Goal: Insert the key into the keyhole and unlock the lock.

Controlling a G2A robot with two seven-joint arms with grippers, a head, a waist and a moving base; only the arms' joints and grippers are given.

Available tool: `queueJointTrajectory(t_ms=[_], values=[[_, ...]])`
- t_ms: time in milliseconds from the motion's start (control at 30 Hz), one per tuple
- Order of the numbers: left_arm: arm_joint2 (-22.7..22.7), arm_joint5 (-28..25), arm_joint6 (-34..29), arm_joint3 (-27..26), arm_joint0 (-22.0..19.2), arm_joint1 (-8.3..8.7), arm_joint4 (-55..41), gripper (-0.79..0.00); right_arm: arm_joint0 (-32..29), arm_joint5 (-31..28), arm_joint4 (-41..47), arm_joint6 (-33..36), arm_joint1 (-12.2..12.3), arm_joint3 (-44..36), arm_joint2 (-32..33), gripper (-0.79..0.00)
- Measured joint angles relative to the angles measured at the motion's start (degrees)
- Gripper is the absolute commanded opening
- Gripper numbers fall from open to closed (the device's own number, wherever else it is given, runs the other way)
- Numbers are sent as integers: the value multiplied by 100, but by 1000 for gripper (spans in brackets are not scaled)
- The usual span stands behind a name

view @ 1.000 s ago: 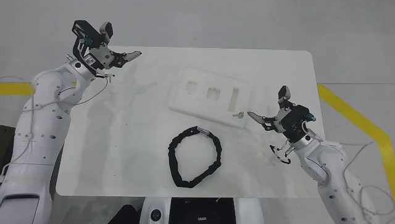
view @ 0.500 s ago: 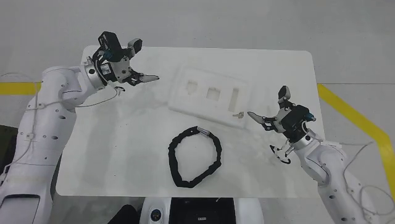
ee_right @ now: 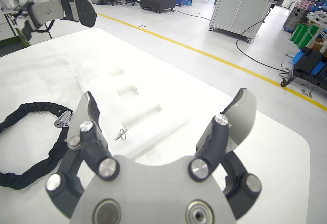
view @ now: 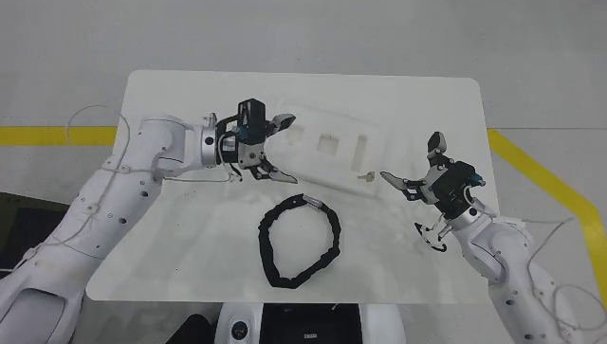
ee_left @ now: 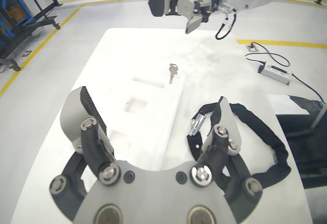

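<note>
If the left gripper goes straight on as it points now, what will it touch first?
Probably the right gripper, ahead of the left gripper at about the same height; the white foam tray and the small metal key lie lower down. Depth is unclear.

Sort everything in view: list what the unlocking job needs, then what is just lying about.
Job: small silver metal key; black fabric-sleeved chain lock with silver cylinder; left end effector and right end effector, both open.
Lying about: white foam tray with three recesses, key on its edge; grey box with black cables on the floor.
</note>
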Motion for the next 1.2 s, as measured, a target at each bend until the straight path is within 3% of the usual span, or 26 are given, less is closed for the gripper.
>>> queueJointTrajectory(t_ms=[300, 500, 1000, 1200], values=[[1429, 0, 1104, 111, -703, 449, 1040, 0, 0, 0, 0, 0, 0, 0, 0, 0], [2041, 0, 1723, 365, -1141, 539, 1498, 0, 0, 0, 0, 0, 0, 0, 0, 0], [2035, 27, 1701, 347, -1121, 537, 1488, 0, 0, 0, 0, 0, 0, 0, 0, 0], [2054, -3, 1263, 66, -1041, 511, 1416, 0, 0, 0, 0, 0, 0, 0, 0, 0]])
